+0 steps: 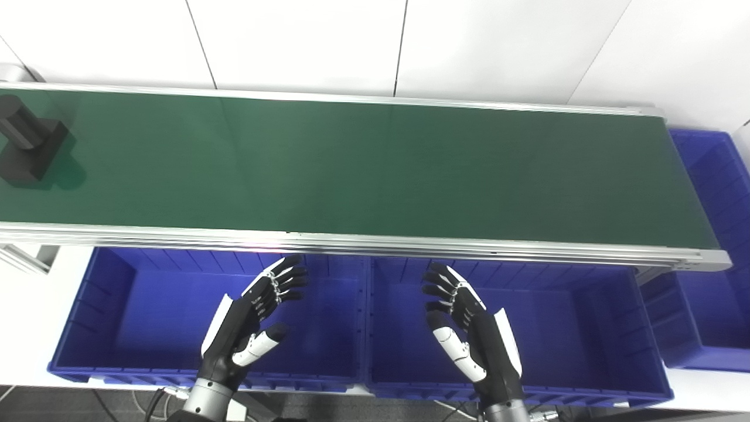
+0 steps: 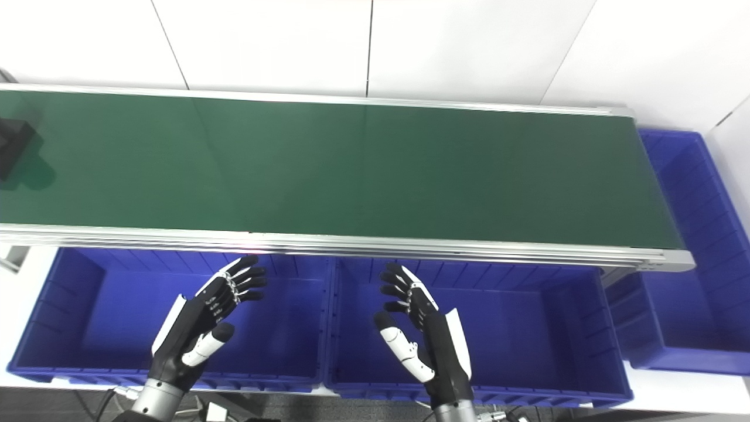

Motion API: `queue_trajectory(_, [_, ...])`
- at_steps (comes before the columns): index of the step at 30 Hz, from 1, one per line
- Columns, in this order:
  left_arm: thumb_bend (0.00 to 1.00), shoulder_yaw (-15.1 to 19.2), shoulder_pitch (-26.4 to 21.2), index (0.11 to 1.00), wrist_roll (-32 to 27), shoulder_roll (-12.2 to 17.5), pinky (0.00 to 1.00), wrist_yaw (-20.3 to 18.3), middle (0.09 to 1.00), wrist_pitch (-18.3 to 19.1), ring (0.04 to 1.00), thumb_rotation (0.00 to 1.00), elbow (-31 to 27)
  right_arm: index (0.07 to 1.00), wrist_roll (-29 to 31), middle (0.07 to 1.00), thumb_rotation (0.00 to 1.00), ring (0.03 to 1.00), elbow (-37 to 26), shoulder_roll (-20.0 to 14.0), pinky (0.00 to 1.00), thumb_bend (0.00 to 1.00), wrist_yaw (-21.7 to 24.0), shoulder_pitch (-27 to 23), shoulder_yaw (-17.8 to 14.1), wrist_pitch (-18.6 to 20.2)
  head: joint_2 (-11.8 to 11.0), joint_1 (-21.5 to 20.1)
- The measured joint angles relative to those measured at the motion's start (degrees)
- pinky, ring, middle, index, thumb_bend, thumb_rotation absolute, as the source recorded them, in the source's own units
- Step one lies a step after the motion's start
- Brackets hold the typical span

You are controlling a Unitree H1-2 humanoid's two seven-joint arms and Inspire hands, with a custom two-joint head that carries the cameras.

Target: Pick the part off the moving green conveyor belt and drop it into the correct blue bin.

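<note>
The long green conveyor belt (image 1: 375,170) runs across the room, with three deep blue plastic bins (image 1: 117,351) below and beside it. Both black-and-white robot hands, left hand (image 1: 252,319) and right hand (image 1: 469,328), hover open and empty over the bins. The dark blocky part with a cylindrical stub (image 1: 29,143) sits at the belt's far left end, well apart, nearer the left hand.

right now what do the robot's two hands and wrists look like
Both the left hand and right hand are black with white panels on the back and thumb. The fingers are black with small silver links. Each wrist is a silver metal cuff, with thin cables beside it.
</note>
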Motion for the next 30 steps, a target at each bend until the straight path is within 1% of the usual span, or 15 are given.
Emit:
queue_trajectory(11, [0.91, -0.1, -0.1, 0.859, 0.9, 0.0, 0.73, 0.0, 0.816, 0.0, 0.788, 0.75, 0.4, 0.845, -0.2, 0.812, 0.74, 0.777, 0.0, 0.0, 0.68, 0.51, 0.0, 0.0, -0.1, 0.0, -0.4, 0.6])
queue_trajectory(14, [0.91, -0.1, -0.2, 0.857, 0.9, 0.0, 0.73, 0.0, 0.813, 0.0, 0.786, 0.75, 0.8, 0.846, -0.2, 0.815, 0.74, 0.779, 0.0, 0.0, 0.68, 0.50, 0.0, 0.0, -0.2, 0.0, -0.8, 1.8])
queue_trajectory(17, [0.90, -0.2, -0.4, 0.852, 1.0, 0.0, 0.73, 0.0, 0.810, 0.0, 0.783, 0.74, 1.3, 0.853, -0.1, 0.823, 0.72, 0.780, 0.0, 0.0, 0.68, 0.46, 0.0, -0.1, -0.2, 0.0, -1.7, 4.2])
queue_trajectory(18, [0.90, -0.2, -0.4, 0.852, 1.0, 0.0, 0.73, 0.0, 0.809, 0.0, 0.783, 0.74, 1.6, 0.853, 0.0, 0.823, 0.72, 0.780, 0.0, 0.0, 0.68, 0.46, 0.0, -0.1, -0.2, 0.0, -1.7, 4.2])
queue_trajectory(19, [0.90, -0.3, -0.5, 0.852, 1.0, -0.1, 0.73, 0.0, 0.809, 0.0, 0.783, 0.73, 1.8, 0.854, 0.1, 0.824, 0.72, 0.780, 0.1, -0.1, 0.68, 0.46, 0.1, -0.1, -0.3, 0.0, -2.5, 5.7])
queue_trajectory(20, [0.90, -0.3, -0.5, 0.849, 1.0, -0.1, 0.73, 0.0, 0.806, 0.0, 0.781, 0.72, 2.1, 0.856, 0.2, 0.827, 0.71, 0.781, 0.2, -0.2, 0.68, 0.45, 0.1, -0.2, -0.3, 0.0, -3.8, 8.2])
queue_trajectory(21, [0.90, -0.4, -0.5, 0.848, 1.0, -0.2, 0.73, 0.0, 0.805, 0.0, 0.780, 0.72, 2.2, 0.857, 0.5, 0.828, 0.71, 0.781, 0.4, -0.2, 0.68, 0.45, 0.1, -0.2, -0.4, 0.0, -3.8, 8.3])
queue_trajectory(22, [0.90, -0.5, -0.5, 0.843, 1.0, -0.3, 0.72, 0.0, 0.802, 0.0, 0.775, 0.71, 2.3, 0.860, 0.8, 0.830, 0.72, 0.782, 0.8, -0.4, 0.68, 0.44, 0.1, -0.3, -0.5, 0.0, -4.7, 10.4])
queue_trajectory(23, [0.90, -0.6, -0.5, 0.838, 1.1, -0.5, 0.71, 0.0, 0.797, 0.0, 0.769, 0.71, 2.5, 0.862, 0.9, 0.830, 0.73, 0.781, 1.1, -0.6, 0.68, 0.43, 0.2, -0.4, -0.6, 0.0, -4.7, 10.5])
queue_trajectory(24, [0.90, -0.7, -0.6, 0.836, 1.1, -0.6, 0.71, 0.1, 0.795, 0.0, 0.766, 0.70, 2.6, 0.863, 1.0, 0.830, 0.73, 0.781, 1.5, -0.8, 0.68, 0.42, 0.2, -0.5, -0.7, 0.0, -6.3, 13.5])
queue_trajectory(26, [0.89, -1.0, -0.9, 0.831, 1.6, -0.7, 0.70, 0.3, 0.790, 0.0, 0.759, 0.69, 3.2, 0.865, 1.1, 0.831, 0.76, 0.781, 2.3, -1.3, 0.68, 0.42, 0.2, -0.7, -1.0, 0.0, -6.3, 13.5])
queue_trajectory(27, [0.89, -1.1, -1.0, 0.827, 2.1, -0.8, 0.70, 0.5, 0.787, 0.0, 0.755, 0.68, 3.5, 0.868, 1.2, 0.833, 0.77, 0.782, 2.5, -1.5, 0.68, 0.41, 0.2, -0.8, -1.1, 0.0, -8.2, 16.5])
queue_trajectory(29, [0.90, -1.3, -1.2, 0.817, 2.8, -0.9, 0.68, 1.3, 0.783, 0.0, 0.748, 0.67, 4.3, 0.874, 1.7, 0.836, 0.79, 0.786, 3.3, -2.0, 0.68, 0.40, 0.2, -1.1, -1.4, -0.3, -9.5, 18.0])
queue_trajectory(30, [0.90, -1.5, -1.2, 0.816, 3.4, -1.0, 0.68, 1.6, 0.783, 0.0, 0.747, 0.67, 4.4, 0.876, 2.0, 0.837, 0.79, 0.786, 4.0, -2.1, 0.68, 0.40, 0.2, -1.4, -1.6, -0.5, -9.7, 18.3])
